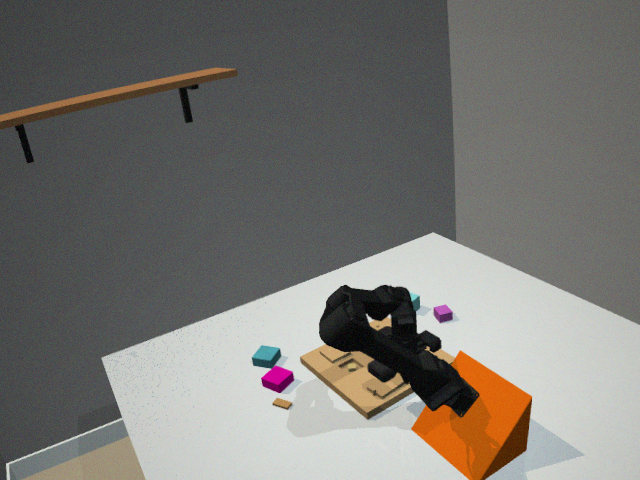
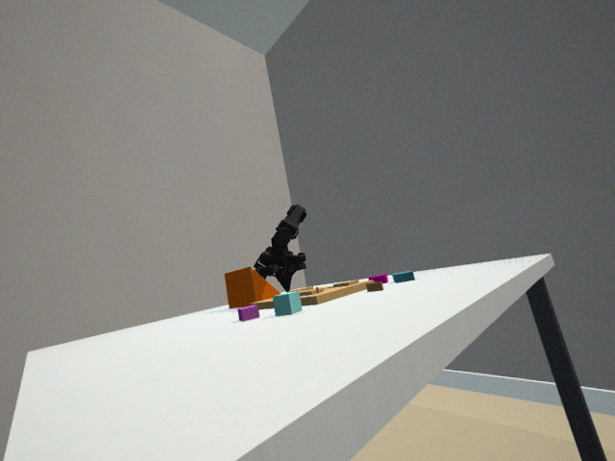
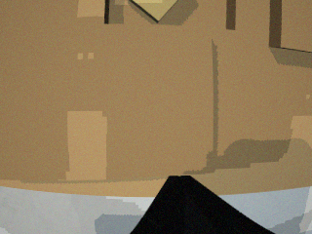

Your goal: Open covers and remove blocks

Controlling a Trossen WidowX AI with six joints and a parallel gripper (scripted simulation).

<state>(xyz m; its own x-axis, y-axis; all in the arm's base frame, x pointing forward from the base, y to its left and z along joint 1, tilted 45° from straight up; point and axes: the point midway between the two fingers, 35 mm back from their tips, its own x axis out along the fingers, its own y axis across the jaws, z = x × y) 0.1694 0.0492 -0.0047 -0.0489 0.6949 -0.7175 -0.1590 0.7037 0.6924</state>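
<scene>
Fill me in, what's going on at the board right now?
The arm's hand is shut on nothing, pointing down at the near edge of the wooden puzzle board. Four blocks sit on the table: teal and magenta on one side, another teal and a purple one on the other.

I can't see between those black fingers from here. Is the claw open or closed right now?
Closed, and holding nothing. In the wrist view the gripper shows its two fingers pressed together into a single point, hanging over the near edge of the board.
</scene>
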